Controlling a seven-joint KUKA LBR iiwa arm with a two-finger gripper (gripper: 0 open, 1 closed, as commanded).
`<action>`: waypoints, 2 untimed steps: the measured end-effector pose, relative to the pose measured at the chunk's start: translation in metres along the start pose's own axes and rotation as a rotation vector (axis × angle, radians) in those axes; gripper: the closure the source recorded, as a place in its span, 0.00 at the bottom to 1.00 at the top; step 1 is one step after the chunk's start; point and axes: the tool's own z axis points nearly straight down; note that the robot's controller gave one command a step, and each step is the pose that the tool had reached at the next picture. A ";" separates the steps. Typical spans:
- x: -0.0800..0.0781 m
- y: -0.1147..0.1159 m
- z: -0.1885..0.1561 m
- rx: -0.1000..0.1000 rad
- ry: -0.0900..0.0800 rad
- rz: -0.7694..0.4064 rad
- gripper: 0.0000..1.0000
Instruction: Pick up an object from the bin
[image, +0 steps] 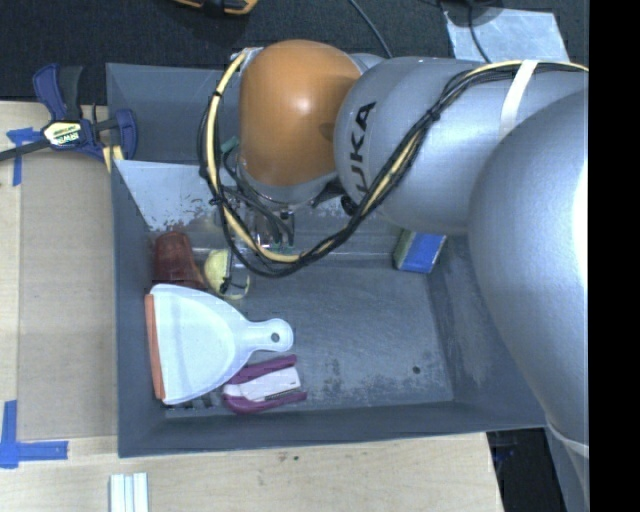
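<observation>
End effector (262, 238): near the yellow-green ball (216, 268); grip state could not be told
Progress: nothing seen lifted; pick judged pending

Robotics lab, bin-picking test cell. Evidence as follows. Heavy grey industrial arm (480, 150) with maker's lettering on the housing, entering from the right. Orange cover (290, 110) at the wrist. Yellow and black cables (232, 215) looped loosely along and under it. Bare grey metal bin (380, 330), floor scuffed and speckled. Contents an unrelated mix of small things: white dustpan (200, 345), dark red block (172, 256), yellow-green ball (217, 268), blue block (420, 252), purple-and-white item (265, 385).
</observation>
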 end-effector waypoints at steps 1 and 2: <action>0.052 -0.043 0.091 -0.002 -0.009 -0.246 0.00; 0.066 -0.048 0.047 -0.001 -0.009 -0.303 0.00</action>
